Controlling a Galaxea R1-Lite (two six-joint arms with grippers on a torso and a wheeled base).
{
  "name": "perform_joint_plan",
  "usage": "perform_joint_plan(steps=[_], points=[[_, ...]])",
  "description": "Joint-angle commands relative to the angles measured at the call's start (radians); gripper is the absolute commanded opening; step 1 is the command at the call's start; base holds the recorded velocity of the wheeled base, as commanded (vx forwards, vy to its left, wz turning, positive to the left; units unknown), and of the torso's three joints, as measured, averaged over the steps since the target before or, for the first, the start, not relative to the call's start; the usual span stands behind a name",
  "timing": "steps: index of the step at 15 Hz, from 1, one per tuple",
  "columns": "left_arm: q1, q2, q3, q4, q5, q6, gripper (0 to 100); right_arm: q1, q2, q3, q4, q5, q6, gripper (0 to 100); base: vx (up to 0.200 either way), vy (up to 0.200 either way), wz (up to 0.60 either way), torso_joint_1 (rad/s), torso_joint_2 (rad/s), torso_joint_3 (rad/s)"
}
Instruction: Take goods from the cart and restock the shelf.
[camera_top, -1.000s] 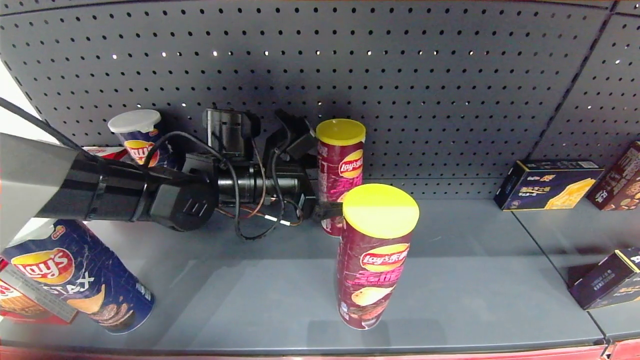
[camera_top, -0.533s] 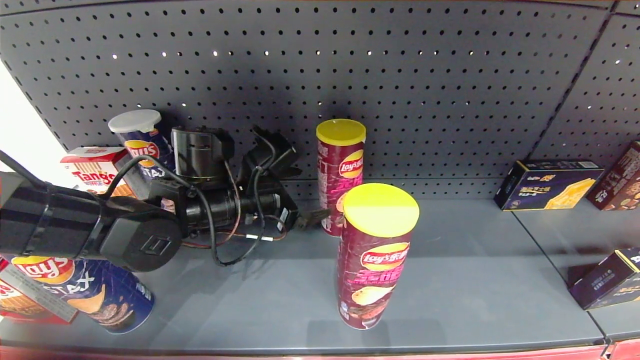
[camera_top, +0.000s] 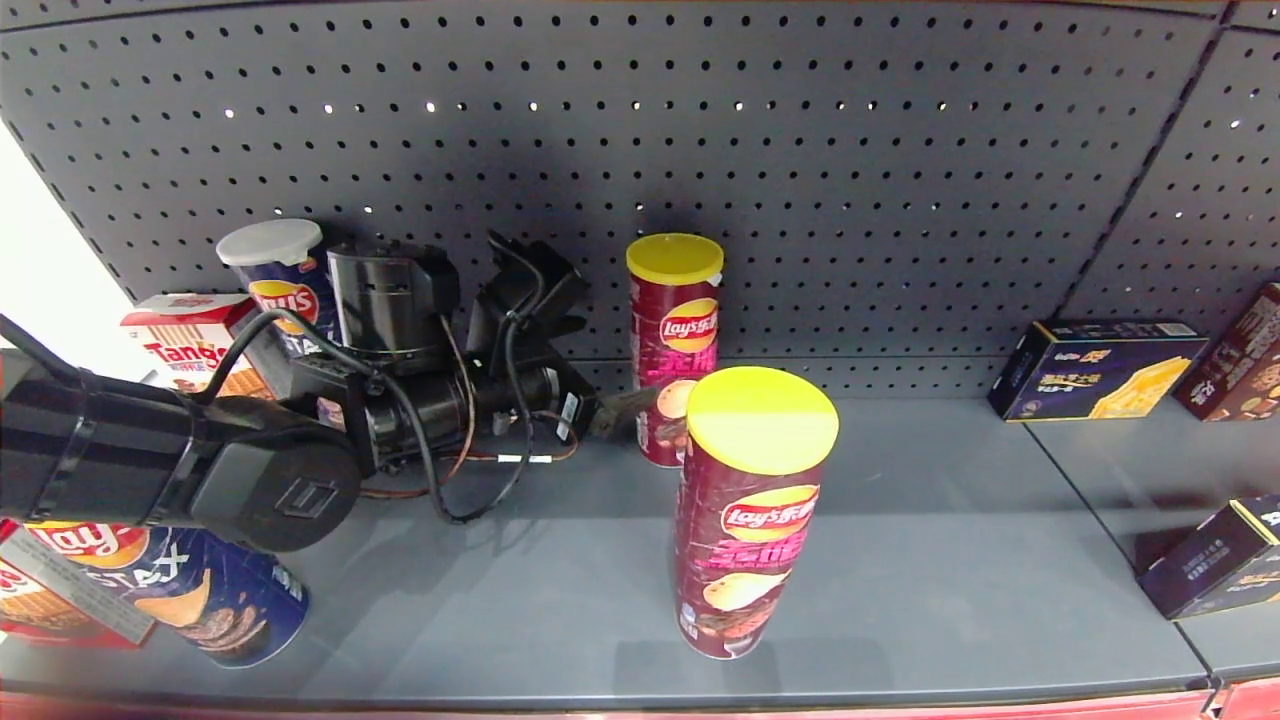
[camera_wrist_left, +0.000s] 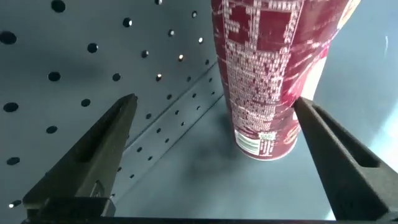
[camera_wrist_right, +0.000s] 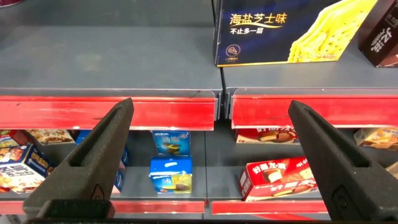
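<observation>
Two red chip cans with yellow lids stand on the grey shelf (camera_top: 950, 560). The rear can (camera_top: 678, 340) is near the pegboard; the front can (camera_top: 752, 510) stands closer to the shelf edge. My left gripper (camera_top: 628, 410) is open, low at the left side of the rear can's base. In the left wrist view that can (camera_wrist_left: 267, 74) stands upright just beyond the open left gripper (camera_wrist_left: 216, 104), with the right finger's tip against its side. My right gripper (camera_wrist_right: 210, 106) is open and holds nothing, facing the lower shelves.
A blue can (camera_top: 280, 280) and a red-and-white box (camera_top: 185, 335) stand at the back left. Another blue can (camera_top: 190, 590) stands at the front left. Dark boxes (camera_top: 1095, 368) (camera_top: 1210, 565) sit on the right. Red shelf rails (camera_wrist_right: 161, 112) and snack packs fill the lower shelves.
My left arm has drawn back to the left, and a finger of its gripper is against the rear red can. That can has shifted slightly left and turned a little.
</observation>
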Motion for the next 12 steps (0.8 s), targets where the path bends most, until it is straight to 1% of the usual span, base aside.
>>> perform_joint_plan(steps=[1,2,4,5,7,8,9,12], points=[[-0.003,0.0,0.03,-0.035,-0.003,0.0,100,0.0,0.001,0.0,0.0,0.0,0.0,100,0.0,0.0,0.0,0.0,0.0,0.0],[-0.007,-0.014,0.066,-0.066,-0.007,0.001,100,0.0,0.001,0.0,0.0,0.0,0.0,100,0.0,0.0,0.0,0.0,0.0,0.0],[-0.015,-0.028,0.099,-0.084,0.0,0.0,100,0.0,0.001,0.0,0.0,0.0,0.0,100,0.0,0.0,0.0,0.0,0.0,0.0],[-0.01,-0.029,0.113,-0.089,0.022,0.0,100,0.0,0.001,0.0,0.0,0.0,0.0,100,0.0,0.0,0.0,0.0,0.0,0.0],[-0.012,-0.029,0.115,-0.09,0.086,0.0,100,0.0,0.001,0.0,0.0,0.0,0.0,100,0.0,0.0,0.0,0.0,0.0,0.0],[-0.012,-0.028,0.113,-0.09,0.098,0.0,100,0.0,0.001,0.0,0.0,0.0,0.0,100,0.0,0.0,0.0,0.0,0.0,0.0],[-0.012,-0.028,0.113,-0.09,0.146,0.0,100,0.0,0.001,0.0,0.0,0.0,0.0,100,0.0,0.0,0.0,0.0,0.0,0.0],[-0.012,-0.028,0.116,-0.089,0.195,0.001,100,0.0,0.001,0.0,0.0,0.0,0.0,100,0.0,0.0,0.0,0.0,0.0,0.0]])
